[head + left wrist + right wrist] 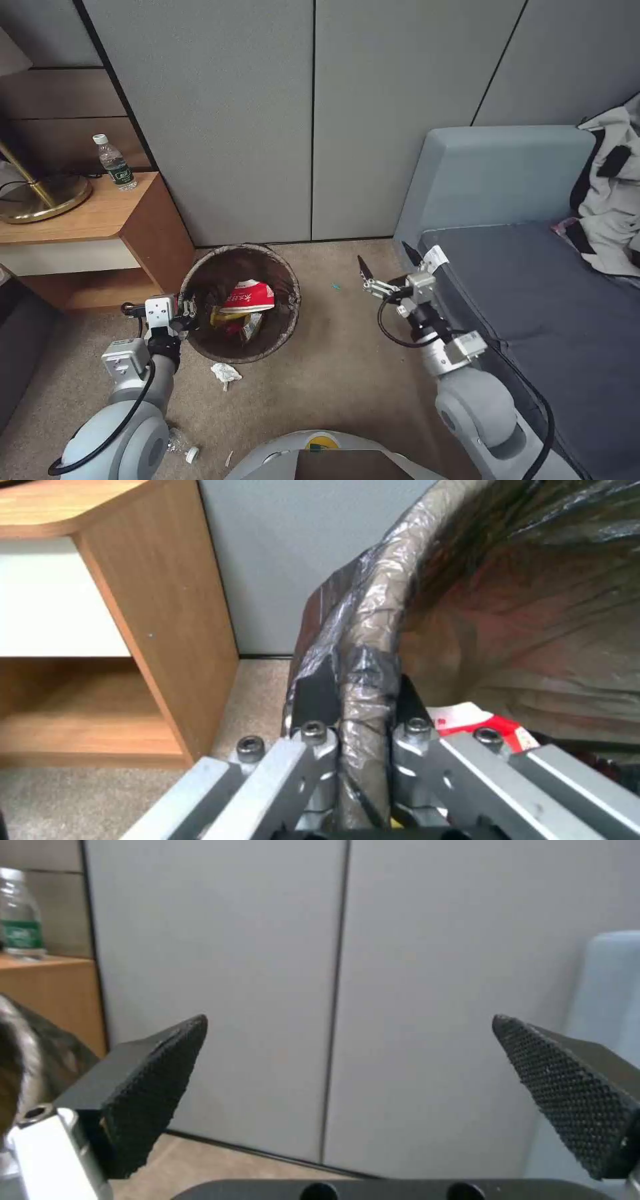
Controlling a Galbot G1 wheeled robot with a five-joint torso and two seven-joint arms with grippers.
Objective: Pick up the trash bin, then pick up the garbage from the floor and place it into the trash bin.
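Brown-lined trash bin rim clamped by left gripper (wrist close-up); right gripper open, empty.

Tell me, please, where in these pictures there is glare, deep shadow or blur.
Left wrist view: glare streaks the bag on the trash bin rim, pinched by the left gripper; near fingers soft. Head view: bin interior lies in deep shadow. Right wrist view: open right gripper sharp, bottle blurred.

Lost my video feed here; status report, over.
Left gripper shut on round brown-bagged trash bin rim. Right gripper open, empty, beside grey sofa. Crumpled white tissue on carpet by bin; path clear.
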